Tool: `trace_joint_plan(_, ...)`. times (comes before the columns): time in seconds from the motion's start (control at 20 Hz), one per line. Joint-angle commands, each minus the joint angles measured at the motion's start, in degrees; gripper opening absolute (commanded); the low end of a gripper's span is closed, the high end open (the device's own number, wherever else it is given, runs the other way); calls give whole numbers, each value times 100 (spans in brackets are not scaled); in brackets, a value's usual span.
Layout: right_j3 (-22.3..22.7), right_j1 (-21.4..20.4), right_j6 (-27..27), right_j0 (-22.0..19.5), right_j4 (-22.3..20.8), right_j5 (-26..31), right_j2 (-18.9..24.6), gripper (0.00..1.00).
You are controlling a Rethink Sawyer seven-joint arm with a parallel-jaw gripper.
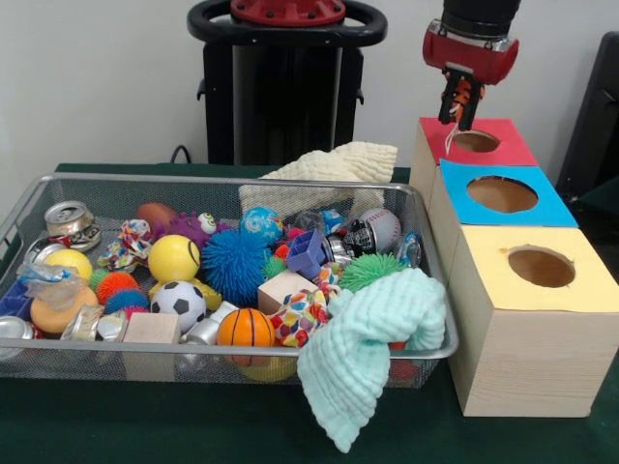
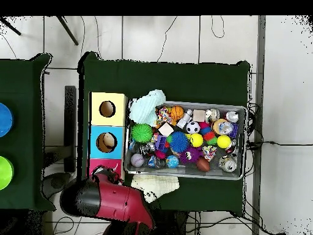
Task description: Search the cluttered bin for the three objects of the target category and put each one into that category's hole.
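Note:
My gripper (image 1: 457,108) hangs just above the round hole (image 1: 476,141) in the red card top of the far wooden box. It is shut on a small orange black-striped toy (image 1: 462,94), with a white thread dangling toward the hole. The silver wire-mesh bin (image 1: 222,181) lies to the left, full of balls, cans and blocks. In the overhead view the red arm (image 2: 113,201) covers most of the red box (image 2: 98,164) and hides the gripper; the bin (image 2: 246,141) sits to the right. I cannot make out a teddy bear or a duck in the clutter.
A blue-topped box (image 1: 502,193) and a yellow-topped box (image 1: 541,266) stand in a row in front of the red one. A mint cloth (image 1: 372,338) hangs over the bin's near right corner and a cream cloth (image 1: 329,169) lies behind its far rim. An orange basketball (image 1: 245,327) and spiky balls lie inside.

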Motion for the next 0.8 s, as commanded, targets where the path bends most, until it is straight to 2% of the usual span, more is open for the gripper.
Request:
trace_joint_plan(0.05, -709, 388, 705, -179, -53, -50, 199, 0)
trace_joint_plan(0.4, -784, 432, 722, -168, -28, 72, 264, 0)
trace_joint_plan(0.8, -656, 342, 595, -226, -128, 94, 271, 0)
